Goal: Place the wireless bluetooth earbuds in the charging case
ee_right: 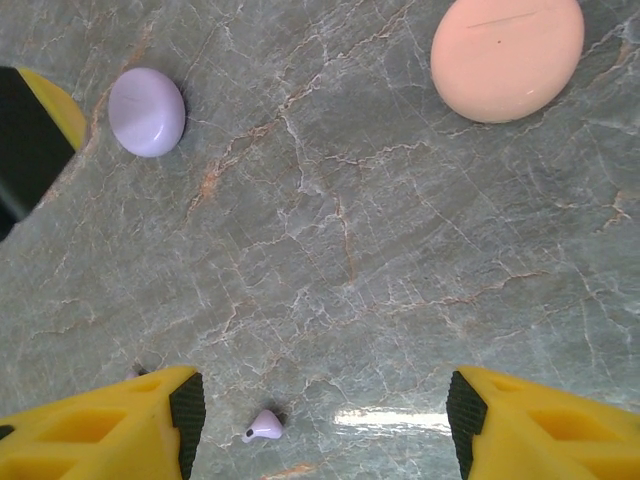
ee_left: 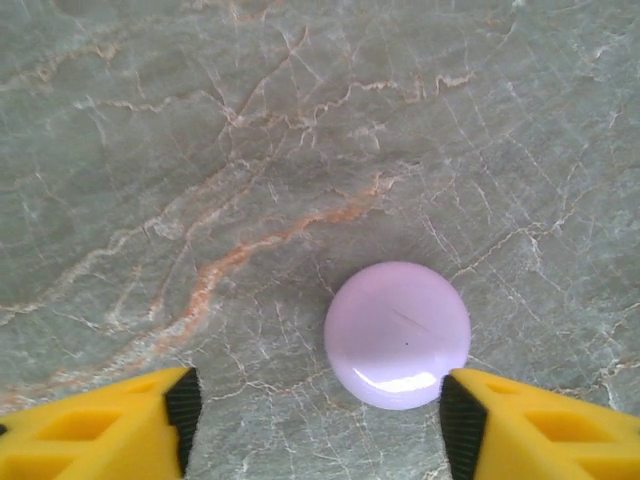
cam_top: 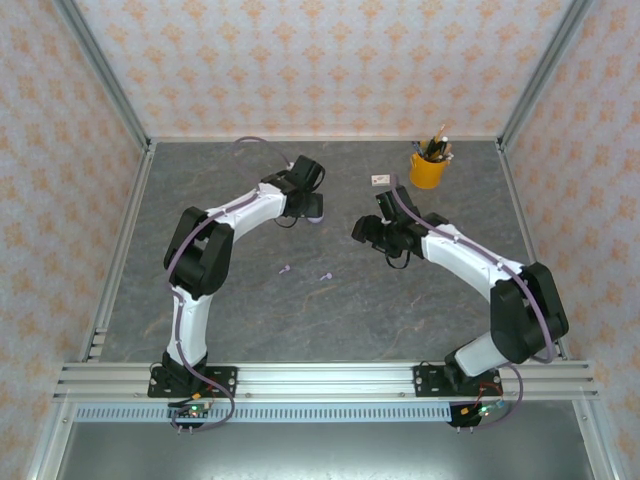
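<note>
A closed, round lilac charging case lies on the grey marble table between the fingers of my left gripper, close to the right pad; the jaws stand wide apart and hold nothing. My right gripper hangs open above the table, with one lilac earbud lying near its left finger. From that wrist I also see the lilac case at upper left and a closed pink case at upper right. From above, two lilac earbuds lie apart in the middle, nearer than both grippers.
A yellow cup of pencils stands at the back right, with a small white box to its left. Metal frame rails and patterned walls enclose the table. A finger of the left gripper shows at the left edge of the right wrist view.
</note>
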### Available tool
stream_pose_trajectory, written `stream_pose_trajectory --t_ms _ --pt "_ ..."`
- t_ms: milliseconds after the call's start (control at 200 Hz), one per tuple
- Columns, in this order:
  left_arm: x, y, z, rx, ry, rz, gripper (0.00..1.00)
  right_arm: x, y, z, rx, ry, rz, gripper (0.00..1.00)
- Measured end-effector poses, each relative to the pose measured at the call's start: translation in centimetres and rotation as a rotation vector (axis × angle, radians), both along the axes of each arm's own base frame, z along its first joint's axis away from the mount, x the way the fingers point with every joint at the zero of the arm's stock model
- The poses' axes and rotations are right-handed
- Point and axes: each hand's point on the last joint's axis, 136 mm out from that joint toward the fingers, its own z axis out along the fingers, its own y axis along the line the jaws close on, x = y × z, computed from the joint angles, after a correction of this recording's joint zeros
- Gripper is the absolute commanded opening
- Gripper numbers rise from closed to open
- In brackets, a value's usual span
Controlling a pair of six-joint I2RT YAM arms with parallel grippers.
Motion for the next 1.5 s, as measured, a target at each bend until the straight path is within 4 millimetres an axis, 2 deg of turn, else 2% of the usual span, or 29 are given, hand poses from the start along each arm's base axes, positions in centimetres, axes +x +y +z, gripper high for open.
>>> stream_pose_trajectory --t_ms 185,260,350,515,621,931,1041,1226,1501 --pt "2.9 -1.1 1.7 -0.011 -0.049 -0.030 0.75 -0.2 -0.1 0.1 0.000 -0.005 -0.002 0.67" --pt "3.9 -1.7 1.3 -0.014 -0.049 -0.046 0.75 -0.3 -0.2 0.1 -0.001 -0.003 -0.003 0.67" --pt "4.5 -2.3 -0.1 -0.012 -0.025 -0.063 0.75 -0.3 -0.3 0.1 -0.002 -0.006 -0.005 0.67" --pt "4.6 -2.9 -3.5 -0.005 0.046 -0.089 0.75 -0.4 -0.4 0.5 -0.001 -0.012 -0.009 0.67" --pt "4.1 -3.1 -4.8 -0.007 0.086 -0.105 0.75 -0.5 -0.5 0.7 -0.003 -0.015 -0.011 0.67" --pt "3.8 -3.6 -5.0 -0.035 0.091 -0.121 0.75 -0.6 -0.7 1.0 -0.008 -0.019 -0.016 0.67" --pt "2.9 -3.4 -4.8 -0.047 0.091 -0.124 0.75 -0.6 -0.7 1.0 -0.007 -0.020 -0.016 0.67" --pt "0.2 -3.6 -4.8 -0.072 0.108 -0.132 0.75 -0.6 -0.7 1.3 -0.004 -0.027 -0.016 0.67" --pt "-3.5 -5.3 -4.1 -0.127 0.116 -0.164 0.76 -0.6 -0.8 1.4 0.000 -0.029 -0.019 0.67"
